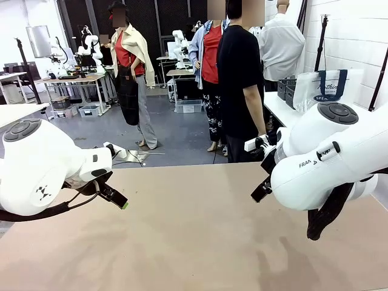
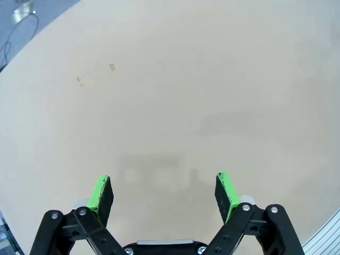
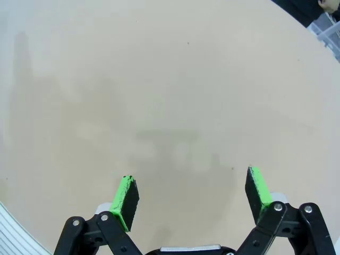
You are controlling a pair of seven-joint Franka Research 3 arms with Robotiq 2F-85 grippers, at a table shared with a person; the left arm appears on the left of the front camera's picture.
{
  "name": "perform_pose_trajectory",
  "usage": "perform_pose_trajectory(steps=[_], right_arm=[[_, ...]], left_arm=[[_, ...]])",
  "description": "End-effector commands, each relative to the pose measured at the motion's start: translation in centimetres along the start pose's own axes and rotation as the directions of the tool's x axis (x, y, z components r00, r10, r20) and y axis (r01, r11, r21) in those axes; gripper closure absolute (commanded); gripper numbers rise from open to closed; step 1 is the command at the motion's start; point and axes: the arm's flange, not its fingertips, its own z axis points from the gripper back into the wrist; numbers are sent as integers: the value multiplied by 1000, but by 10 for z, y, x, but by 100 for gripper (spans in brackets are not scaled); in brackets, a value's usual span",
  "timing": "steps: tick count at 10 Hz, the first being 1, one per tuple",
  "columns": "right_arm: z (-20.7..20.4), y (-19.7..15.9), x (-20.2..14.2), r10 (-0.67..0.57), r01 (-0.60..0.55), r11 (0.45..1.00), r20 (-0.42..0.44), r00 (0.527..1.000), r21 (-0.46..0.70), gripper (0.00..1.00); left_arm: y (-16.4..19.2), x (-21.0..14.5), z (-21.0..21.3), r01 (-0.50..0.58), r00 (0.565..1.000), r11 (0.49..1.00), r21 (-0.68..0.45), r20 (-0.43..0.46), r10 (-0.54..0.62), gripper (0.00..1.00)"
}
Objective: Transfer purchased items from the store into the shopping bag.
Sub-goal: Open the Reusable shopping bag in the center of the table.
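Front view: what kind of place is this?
Probably a lab or workshop staged for shopping tasks: storage bins on the floor, workbenches at the back, a side table holding a shopping bag and lattice baskets.

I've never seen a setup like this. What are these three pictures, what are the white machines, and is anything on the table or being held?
The white machines are two robot arms, a left arm and a right arm, at a tan table. The front view looks across the table from between them. A person in a black shirt stands at the far side. The other two pictures come from cameras on the wrists, each looking along that arm's pincers: the left gripper and the right gripper, with black fingers and green pads. Both are open and hold nothing, with bare tabletop beneath them. The shopping bag, whitish with navy handles, stands on a side table at the far right, near dark baskets.
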Motion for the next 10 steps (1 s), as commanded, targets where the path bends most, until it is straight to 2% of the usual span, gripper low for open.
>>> perform_pose_trajectory(steps=[1, 10], right_arm=[[0, 0, 0, 0, 0, 1000, 0, 1000, 0, 0], [0, 0, 0, 0, 0, 1000, 0, 1000, 0, 0]], left_arm=[[1, 0, 0, -3, 1000, 1000, 0, 0, 3, 0], [1, 0, 0, -3, 1000, 1000, 0, 0, 3, 0]])
